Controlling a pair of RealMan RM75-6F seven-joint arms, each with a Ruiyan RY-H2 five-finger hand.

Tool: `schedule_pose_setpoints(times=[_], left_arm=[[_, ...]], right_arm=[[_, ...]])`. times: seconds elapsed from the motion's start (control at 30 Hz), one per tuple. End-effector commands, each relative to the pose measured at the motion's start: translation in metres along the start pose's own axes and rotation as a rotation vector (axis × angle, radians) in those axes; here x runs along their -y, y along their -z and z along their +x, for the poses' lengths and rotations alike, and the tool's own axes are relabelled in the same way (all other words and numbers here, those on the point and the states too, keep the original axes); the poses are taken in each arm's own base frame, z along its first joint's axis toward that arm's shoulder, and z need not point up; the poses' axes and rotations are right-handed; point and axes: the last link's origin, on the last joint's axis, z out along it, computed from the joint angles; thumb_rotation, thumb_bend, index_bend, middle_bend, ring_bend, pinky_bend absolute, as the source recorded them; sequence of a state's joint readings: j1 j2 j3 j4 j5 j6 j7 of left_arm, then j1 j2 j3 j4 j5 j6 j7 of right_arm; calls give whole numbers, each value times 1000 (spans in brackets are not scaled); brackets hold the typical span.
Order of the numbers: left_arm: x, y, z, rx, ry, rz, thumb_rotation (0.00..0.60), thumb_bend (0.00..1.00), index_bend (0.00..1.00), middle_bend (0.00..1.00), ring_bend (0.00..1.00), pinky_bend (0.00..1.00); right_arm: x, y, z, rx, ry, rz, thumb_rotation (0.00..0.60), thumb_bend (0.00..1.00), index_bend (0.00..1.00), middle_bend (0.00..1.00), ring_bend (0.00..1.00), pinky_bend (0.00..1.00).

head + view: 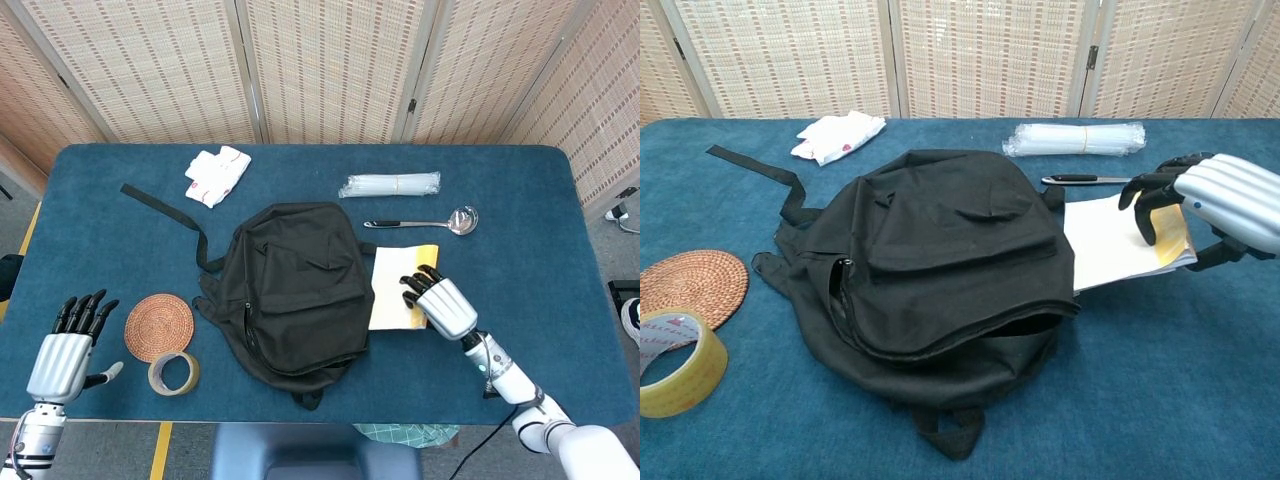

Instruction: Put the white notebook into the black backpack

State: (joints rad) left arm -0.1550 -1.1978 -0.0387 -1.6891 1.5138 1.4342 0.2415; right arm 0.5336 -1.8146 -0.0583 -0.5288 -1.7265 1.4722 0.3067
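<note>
From the head view, we see the black backpack (293,290) lying flat in the middle of the blue table (540,220). The white notebook (395,288) lies just beside its right side, with a yellow strip along one edge. Our right hand (440,302) has its dark fingers curled over the notebook's right part and grips it. Our left hand (68,345) sits at the front left corner of the table, with its fingers apart and nothing in it. Near it are a round woven coaster (159,326) and a roll of tape (173,373). Toward the back edge lie a white cloth (217,174), a clear pack of straws (390,185) and a metal ladle (425,222).

From the chest view, we see the right hand (1215,205) at the right edge, with its fingers (1150,195) wrapped over the notebook (1110,240). The notebook's right side is tilted up off the table, and its left side tucks against the backpack (930,260). The tape (675,360) and coaster (690,285) lie at the left edge
</note>
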Motion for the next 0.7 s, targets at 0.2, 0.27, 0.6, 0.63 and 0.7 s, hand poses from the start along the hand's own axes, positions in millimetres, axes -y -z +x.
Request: schedule_pose_setpoints(times=[0.2,0.27,0.6,0.63,0.7], left_arm=[[-26,-28,7,24,3,-184,600,195,174,61,73,0],[-34,-37,8,40,3,-237,600,196,175,61,74,0],[-91,-78,12,118,20,-474,600,196,204,61,77,0],[-97,-81,12,129,25,-495,600,196,208,61,78,0],[-114,-87,12,150,30,-549,600,196,213,61,79,0]], right_arm=[[-25,20,42,-233,67,-71,600,583,744,400,396,273],[-30,24,53,-290,87,-84,600,584,750,407,402,274],[-51,36,108,-488,208,-101,600,584,767,429,410,274],[-52,36,113,-501,221,-101,600,583,767,430,410,274],[-53,38,123,-525,242,-102,600,583,769,431,411,274]])
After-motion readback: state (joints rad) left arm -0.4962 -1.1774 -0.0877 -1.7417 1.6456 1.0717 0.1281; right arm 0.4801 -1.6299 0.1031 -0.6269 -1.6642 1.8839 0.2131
